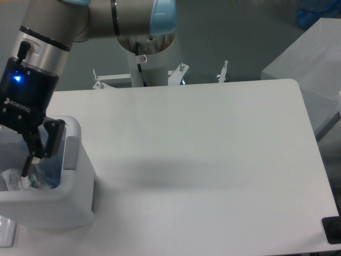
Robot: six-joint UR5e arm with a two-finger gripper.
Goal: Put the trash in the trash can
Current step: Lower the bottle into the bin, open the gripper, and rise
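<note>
While the pincer (33, 154) hangs inside the trash can (58, 202), the trash lies directly beneath it.
Its fingers look parted and empty; the wrapper (16, 181) and what seems the bottle (48, 172) rest inside, at the tabletop's (202, 160) left edge.

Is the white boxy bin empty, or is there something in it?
Not empty. Inside the white boxy plastic bin, a crumpled translucent-white wrapper with green marks lies below the pincer. Other contents cannot be told.
</note>
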